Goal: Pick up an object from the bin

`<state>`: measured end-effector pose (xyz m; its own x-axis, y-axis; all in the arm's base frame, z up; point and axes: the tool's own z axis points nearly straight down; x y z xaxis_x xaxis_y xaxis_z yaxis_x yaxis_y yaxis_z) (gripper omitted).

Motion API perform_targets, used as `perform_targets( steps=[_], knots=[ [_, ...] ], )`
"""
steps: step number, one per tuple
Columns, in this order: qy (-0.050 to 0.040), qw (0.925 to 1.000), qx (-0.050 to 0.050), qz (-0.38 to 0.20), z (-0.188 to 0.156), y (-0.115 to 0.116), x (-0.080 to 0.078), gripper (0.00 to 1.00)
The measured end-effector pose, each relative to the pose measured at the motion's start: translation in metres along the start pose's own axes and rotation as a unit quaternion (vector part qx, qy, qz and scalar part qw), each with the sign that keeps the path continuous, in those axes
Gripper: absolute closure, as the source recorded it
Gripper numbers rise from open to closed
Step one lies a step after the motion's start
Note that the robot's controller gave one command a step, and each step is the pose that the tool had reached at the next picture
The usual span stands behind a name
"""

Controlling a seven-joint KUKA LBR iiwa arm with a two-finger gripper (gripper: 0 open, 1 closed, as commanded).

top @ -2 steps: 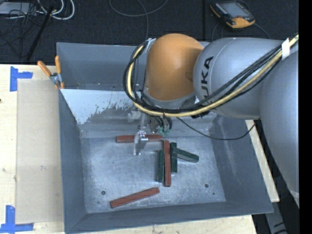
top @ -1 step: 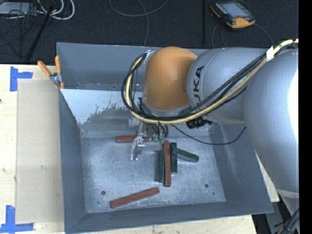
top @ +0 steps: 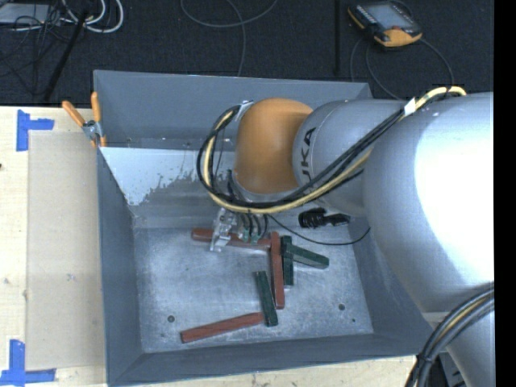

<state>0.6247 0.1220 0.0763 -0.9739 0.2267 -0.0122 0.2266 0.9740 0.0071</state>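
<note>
My gripper hangs below the orange wrist cover, low over the back middle of the bin floor. It sits right at a red-brown flat stick that lies crosswise there, its left end poking out to the gripper's left. Whether the stick is gripped is hidden. Just right of the gripper, another red-brown stick lies lengthwise. A dark green stick lies at an angle beside it.
A second dark green stick lies toward the front, just left of the lengthwise red-brown one. A long red-brown stick rests near the front wall. The arm and its cables cover the bin's right back part. The left floor is bare metal.
</note>
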Motion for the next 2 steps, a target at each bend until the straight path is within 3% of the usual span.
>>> perform_targets(
  steps=[1, 2],
  knots=[
    [0.0001, 1.0, 0.0, 0.0, 0.0, 0.0, 0.0, 1.0],
    [0.0054, 1.0, 0.003, -0.004, -0.133, 0.01, 0.007, 1.0]
  ],
)
